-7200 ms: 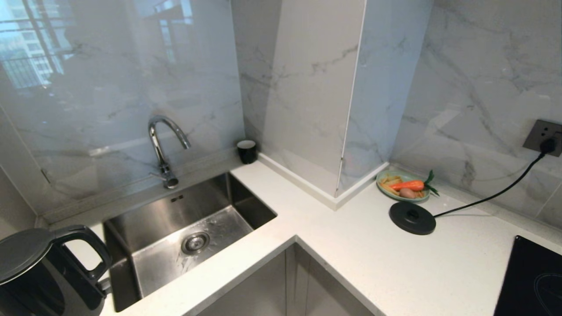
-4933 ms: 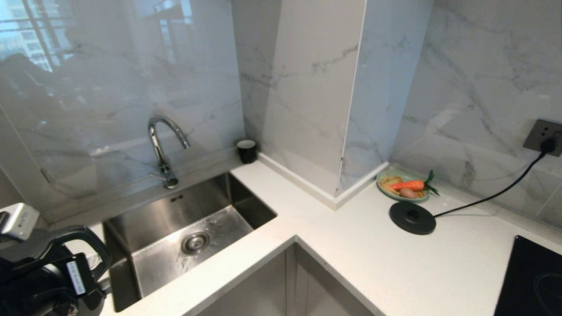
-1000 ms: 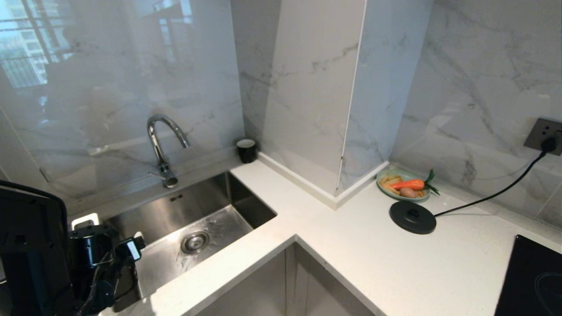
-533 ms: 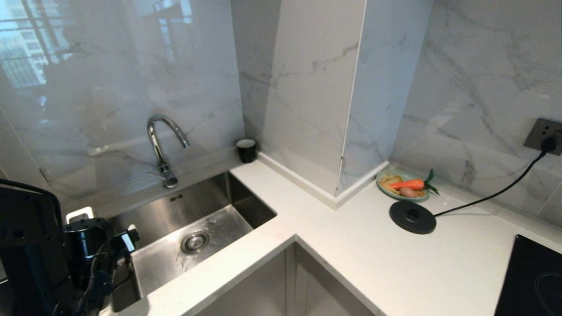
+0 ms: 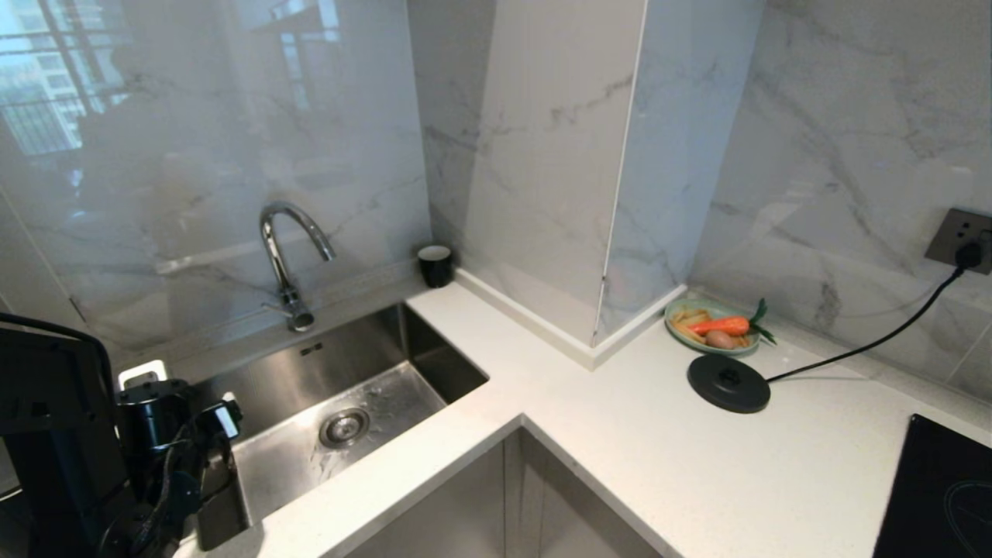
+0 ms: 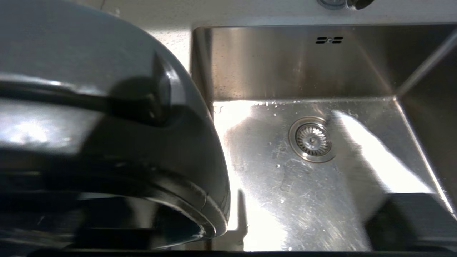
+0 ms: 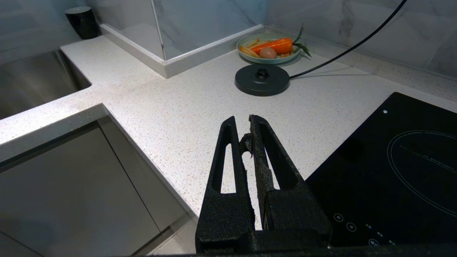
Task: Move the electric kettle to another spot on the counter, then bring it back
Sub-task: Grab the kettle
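Head view — electric kettle [image 5: 50,434] upright, beside sink [image 5: 364,387].

- the electric kettle [image 5: 54,434] stands at the near left edge, left of the sink [image 5: 372,372].
- the faucet [image 5: 288,256] rises at the sink's far side; the cup [image 5: 435,266] sits far right of the sink on the counter [image 5: 620,449].
- the plate [image 5: 713,329] lies at the far wall, the power base [image 5: 728,384] just nearer.
- the induction hob [image 5: 938,496] lies at the near right.
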